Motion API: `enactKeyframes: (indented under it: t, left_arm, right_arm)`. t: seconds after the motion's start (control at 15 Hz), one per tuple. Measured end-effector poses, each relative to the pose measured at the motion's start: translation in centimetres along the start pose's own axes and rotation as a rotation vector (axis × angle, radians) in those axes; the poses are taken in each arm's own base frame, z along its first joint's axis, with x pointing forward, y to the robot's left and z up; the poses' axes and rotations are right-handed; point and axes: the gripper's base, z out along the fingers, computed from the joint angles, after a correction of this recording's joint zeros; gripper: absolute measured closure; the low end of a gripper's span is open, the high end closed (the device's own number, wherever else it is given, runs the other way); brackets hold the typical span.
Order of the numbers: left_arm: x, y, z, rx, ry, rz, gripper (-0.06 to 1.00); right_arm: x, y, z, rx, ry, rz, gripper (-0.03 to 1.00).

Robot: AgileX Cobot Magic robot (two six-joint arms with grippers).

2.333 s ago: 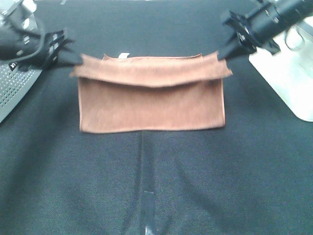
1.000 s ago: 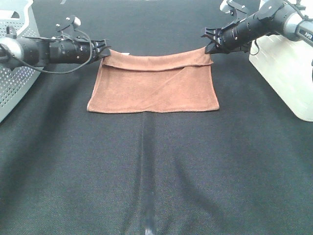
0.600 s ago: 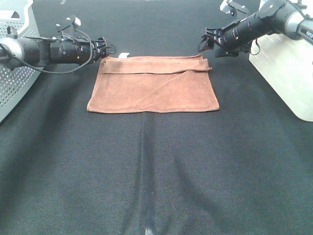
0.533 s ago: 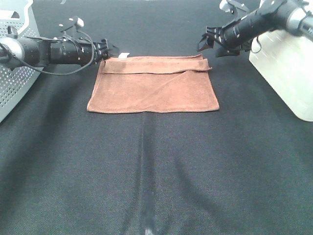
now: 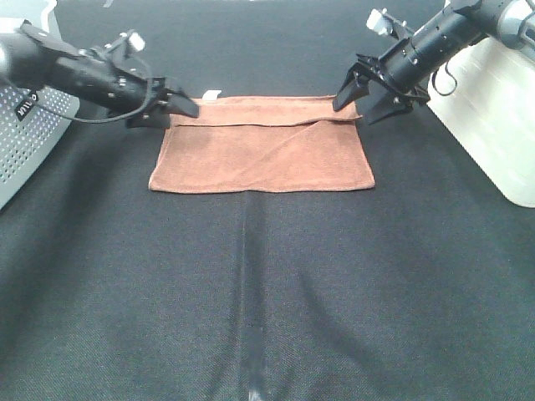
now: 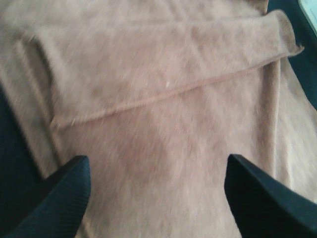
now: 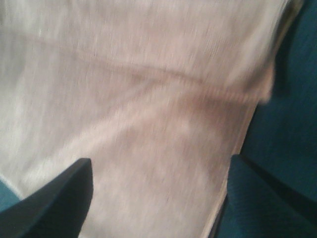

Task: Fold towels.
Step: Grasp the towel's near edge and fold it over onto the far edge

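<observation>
The reddish-brown towel [image 5: 262, 149] lies flat on the black table, folded, with a narrow flap turned over along its far edge and a small white tag [image 5: 211, 93] at the far left corner. My left gripper [image 5: 171, 111] is open and empty, just off the towel's far left corner. My right gripper [image 5: 361, 98] is open and empty, above the far right corner. Both wrist views look down on the towel [image 6: 163, 114] [image 7: 138, 124] between open fingertips [image 6: 59, 191] [image 7: 54, 198], showing the flap's hem.
A grey perforated basket [image 5: 25, 138] stands at the left edge. A white container [image 5: 493, 117] stands at the right edge. A crease line runs down the black cloth [image 5: 251, 334] towards the front.
Both grippers held the far edge lifted, laid it down, let go and opened. They are still beside the far corners. The towel now lies still.
</observation>
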Motion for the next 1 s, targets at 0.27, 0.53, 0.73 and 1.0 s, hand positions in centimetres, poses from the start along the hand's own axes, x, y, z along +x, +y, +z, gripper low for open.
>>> enactKeyframes:
  t: [0.27,0.53,0.73,1.0]
  left_arm:
    - [0.8,-0.4,-0.8,0.066,0.105,-0.094,0.23]
    - [2.1,-2.5,-2.6,0.013,0.109,-0.165,0.23]
    - [4.8,-1.9,-3.3,-0.087,0.099,-0.263,0.23]
    - [6.2,-1.2,-2.9,-0.117,0.125,-0.297,0.23]
  right_arm:
    - [-0.2,0.4,-1.8,0.078,-0.01,0.067,0.25]
    - [0.8,1.9,-4.7,0.116,0.01,0.086,0.25]
    - [3.8,1.1,-3.4,0.132,0.148,0.129,0.25]
    - [5.2,0.4,-2.1,0.143,0.185,0.162,0.25]
